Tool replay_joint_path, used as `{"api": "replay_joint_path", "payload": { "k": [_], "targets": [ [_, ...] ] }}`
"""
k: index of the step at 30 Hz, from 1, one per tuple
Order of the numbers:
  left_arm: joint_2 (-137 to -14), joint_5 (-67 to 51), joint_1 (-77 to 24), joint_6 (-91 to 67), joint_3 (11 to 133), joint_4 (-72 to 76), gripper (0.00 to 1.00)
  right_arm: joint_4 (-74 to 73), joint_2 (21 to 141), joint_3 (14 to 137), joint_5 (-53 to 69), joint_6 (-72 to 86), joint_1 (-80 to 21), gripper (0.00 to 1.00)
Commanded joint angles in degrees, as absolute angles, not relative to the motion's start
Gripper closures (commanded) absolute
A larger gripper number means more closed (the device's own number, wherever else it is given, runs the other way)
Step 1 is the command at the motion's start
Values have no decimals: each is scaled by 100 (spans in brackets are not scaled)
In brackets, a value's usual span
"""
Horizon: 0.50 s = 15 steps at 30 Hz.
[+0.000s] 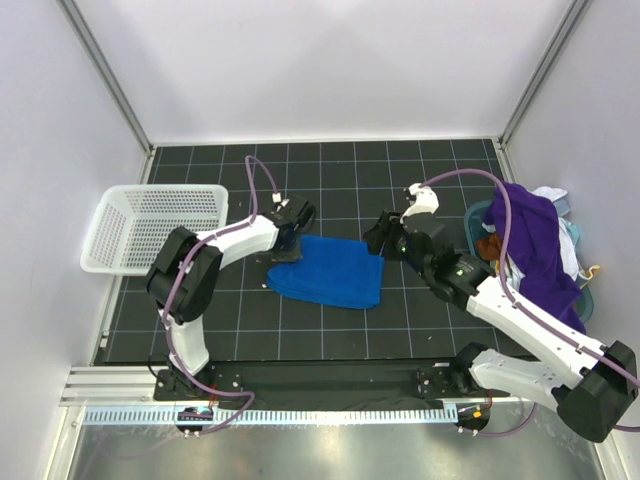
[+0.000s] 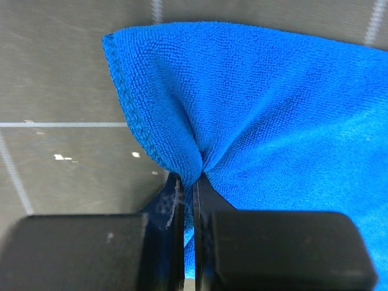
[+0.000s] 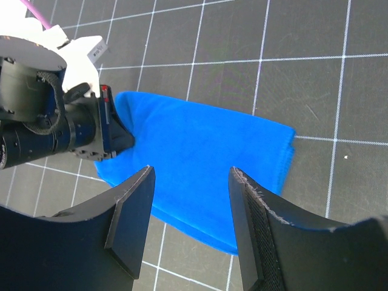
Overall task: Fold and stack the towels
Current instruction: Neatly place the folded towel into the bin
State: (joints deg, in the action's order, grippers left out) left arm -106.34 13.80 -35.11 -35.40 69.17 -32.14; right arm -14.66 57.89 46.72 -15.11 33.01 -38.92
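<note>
The blue towel (image 1: 335, 270) lies folded on the dark gridded mat at the centre. My left gripper (image 1: 283, 255) is shut on its left corner; in the left wrist view the cloth (image 2: 260, 109) bunches into a pinch between the closed fingers of the left gripper (image 2: 189, 182). My right gripper (image 1: 380, 240) hovers open over the towel's right side, and in its own view the right gripper (image 3: 193, 176) has nothing between its fingers above the blue towel (image 3: 206, 151). The purple towel (image 1: 535, 245) lies heaped at the right, with white cloth (image 1: 572, 245) behind it.
A white perforated basket (image 1: 150, 225) stands at the left edge of the mat. A teal tub (image 1: 474, 222) sits under the purple heap at the right. White walls enclose the back and both sides.
</note>
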Motion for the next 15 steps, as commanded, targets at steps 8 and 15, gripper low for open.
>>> {"api": "replay_joint_path", "payload": {
  "k": [8,15],
  "targets": [
    [-10942,2768,-3507,-3024,7681,-4236,100,-1327,5985,5019,-1442,3023,-3850,41],
    [-10855,3672,-3507,-2909,8305,-4904,100,-1310,5976,4974,-1424,2918,-3815,42]
  ]
}}
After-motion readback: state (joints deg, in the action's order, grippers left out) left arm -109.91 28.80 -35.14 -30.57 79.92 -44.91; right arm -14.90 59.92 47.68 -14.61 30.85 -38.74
